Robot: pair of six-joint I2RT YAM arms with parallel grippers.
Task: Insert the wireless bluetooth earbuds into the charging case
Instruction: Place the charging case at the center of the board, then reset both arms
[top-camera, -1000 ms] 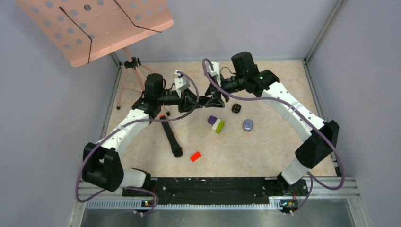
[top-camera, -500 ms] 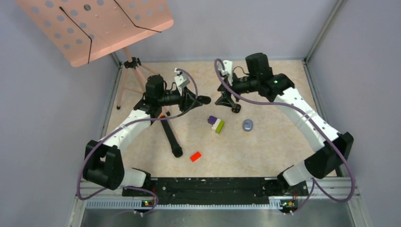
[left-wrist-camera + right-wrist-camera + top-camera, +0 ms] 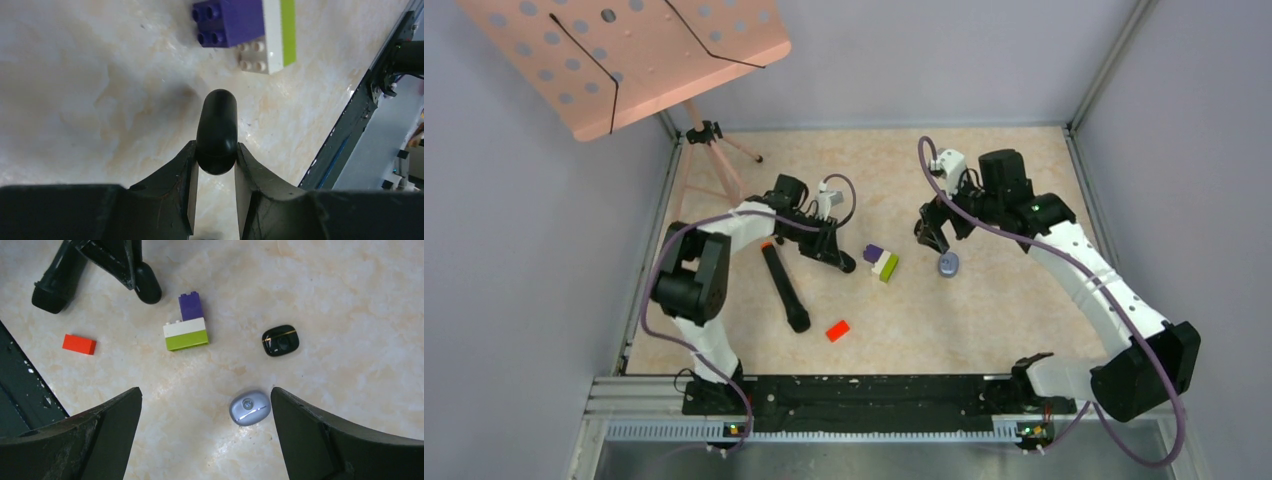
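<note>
My left gripper [image 3: 216,147] is shut on a smooth black rounded piece [image 3: 216,125] and holds it low over the table beside the brick stack; from above, the left gripper [image 3: 836,258] lies just left of the bricks. I cannot tell whether that piece is a case or an earbud. A closed pale purple charging case [image 3: 250,408] lies on the table. My right gripper [image 3: 206,395] hangs open above it, the case near its right finger. A glossy black pebble with a gold line [image 3: 280,340] lies farther off. From above, the right gripper [image 3: 932,228] stands beside the purple case [image 3: 948,264].
A purple, white and green brick stack [image 3: 882,262] sits between the arms. A red block [image 3: 837,330] lies nearer the front. A long black handle [image 3: 784,290] lies on the table at the left, by a tripod holding a pink perforated board [image 3: 624,55]. Walls ring the table.
The two grippers, close together a second ago, have parted. The right one opened wide and moved right over the purple case. The left swung nearer, the black piece in its grip.
</note>
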